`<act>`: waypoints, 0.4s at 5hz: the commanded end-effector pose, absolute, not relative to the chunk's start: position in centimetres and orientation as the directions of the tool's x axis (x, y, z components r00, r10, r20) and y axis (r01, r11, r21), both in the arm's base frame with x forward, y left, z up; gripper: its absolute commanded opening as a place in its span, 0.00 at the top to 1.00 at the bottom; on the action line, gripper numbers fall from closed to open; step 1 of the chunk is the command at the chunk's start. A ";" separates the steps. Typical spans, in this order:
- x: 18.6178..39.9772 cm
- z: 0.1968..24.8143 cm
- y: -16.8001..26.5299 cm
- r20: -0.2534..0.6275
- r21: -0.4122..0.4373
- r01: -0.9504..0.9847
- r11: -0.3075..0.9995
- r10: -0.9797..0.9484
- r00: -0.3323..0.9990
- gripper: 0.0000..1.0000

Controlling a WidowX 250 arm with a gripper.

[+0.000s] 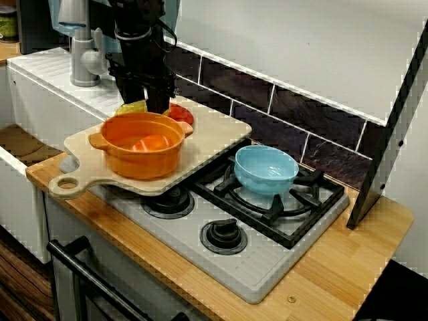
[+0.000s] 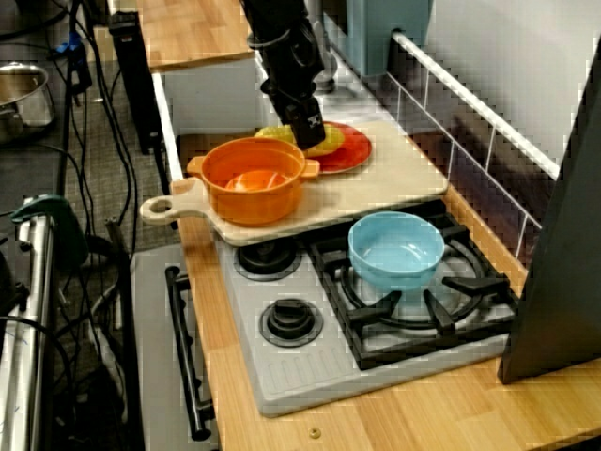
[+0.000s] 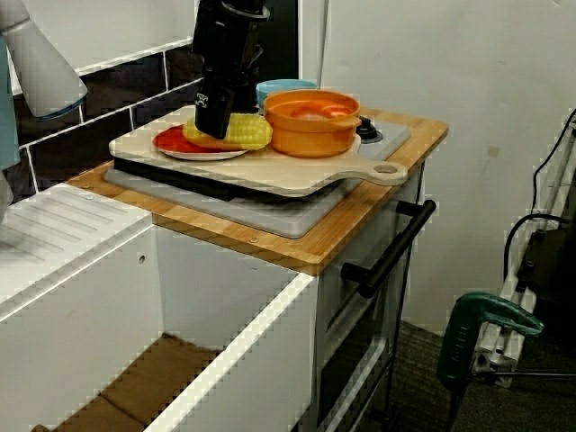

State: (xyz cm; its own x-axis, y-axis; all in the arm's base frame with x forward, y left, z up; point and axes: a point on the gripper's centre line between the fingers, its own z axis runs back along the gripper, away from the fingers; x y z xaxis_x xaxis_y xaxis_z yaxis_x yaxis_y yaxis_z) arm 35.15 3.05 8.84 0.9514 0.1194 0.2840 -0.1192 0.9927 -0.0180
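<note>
On red plate (image 3: 173, 144) | corn cob (image 3: 247, 132) lies flat, long axis along cutting board (image 3: 297, 168) | hand (image 3: 214, 126) down on it, grip unclear

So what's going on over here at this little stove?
A robot's tool is down on a yellow corn cob that lies on a red plate. The plate sits on a wooden cutting board laid across the stove, next to an orange pot. A blue bowl stands on the stove's grate. I can't see whether the tool actually grips the corn.
</note>
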 end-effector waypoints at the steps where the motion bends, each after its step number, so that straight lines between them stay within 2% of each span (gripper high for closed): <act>1: 34.7 11.1 3.8 0.344 -0.034 -0.107 0.994 0.112 0.932 1.00; 2: 34.7 11.5 3.8 0.346 -0.041 -0.102 0.994 0.110 0.932 1.00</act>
